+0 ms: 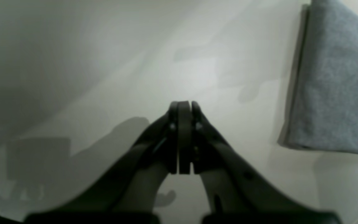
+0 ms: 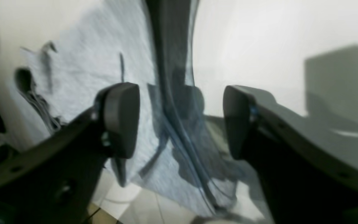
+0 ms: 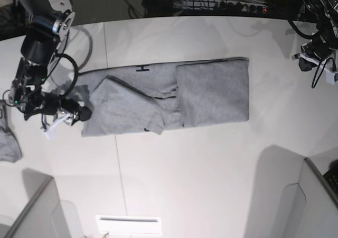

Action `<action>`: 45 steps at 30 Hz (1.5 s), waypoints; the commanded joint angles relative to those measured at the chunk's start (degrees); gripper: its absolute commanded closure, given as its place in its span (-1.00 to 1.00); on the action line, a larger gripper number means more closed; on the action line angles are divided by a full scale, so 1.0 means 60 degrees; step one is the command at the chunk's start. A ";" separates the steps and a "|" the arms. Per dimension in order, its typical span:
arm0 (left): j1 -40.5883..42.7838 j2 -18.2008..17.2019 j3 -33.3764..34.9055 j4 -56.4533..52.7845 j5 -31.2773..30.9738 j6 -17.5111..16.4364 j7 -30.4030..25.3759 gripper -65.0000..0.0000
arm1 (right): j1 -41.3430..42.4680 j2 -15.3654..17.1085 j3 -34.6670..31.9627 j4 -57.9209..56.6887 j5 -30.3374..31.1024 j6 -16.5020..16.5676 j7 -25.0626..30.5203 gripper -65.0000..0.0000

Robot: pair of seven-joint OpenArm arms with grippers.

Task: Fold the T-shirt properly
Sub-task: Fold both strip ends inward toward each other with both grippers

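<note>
The T-shirt (image 3: 174, 95) lies flat on the white table (image 3: 190, 180), stretched into a long band. The end far from my right claw (image 3: 66, 115) is folded over into a neat square panel; the end near that claw is doubled back in a loose slanted flap. So I judge the side folds done and the last fold, bringing the two ends of the band together, still to do.

My right claw's pads stand wide apart just off the shirt's near end, holding nothing. My left claw (image 1: 183, 137) is pressed shut and empty, well away from the shirt's far end, over bare table.

Only a scrap of black lettering shows at the shirt's far edge. The right wrist view is a little soft, but the cloth's folds there are readable. A small grey bundle (image 3: 9, 143) sits beyond my right claw, cut off by the frame edge.
</note>
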 commanded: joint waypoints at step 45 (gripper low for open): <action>-0.2736 0.0057 0.5425 -0.2325 0.2666 -0.0002 -0.1234 1.00 | -0.0472 -0.0494 -0.2212 -0.0041 -0.0133 -0.0131 0.0133 1.00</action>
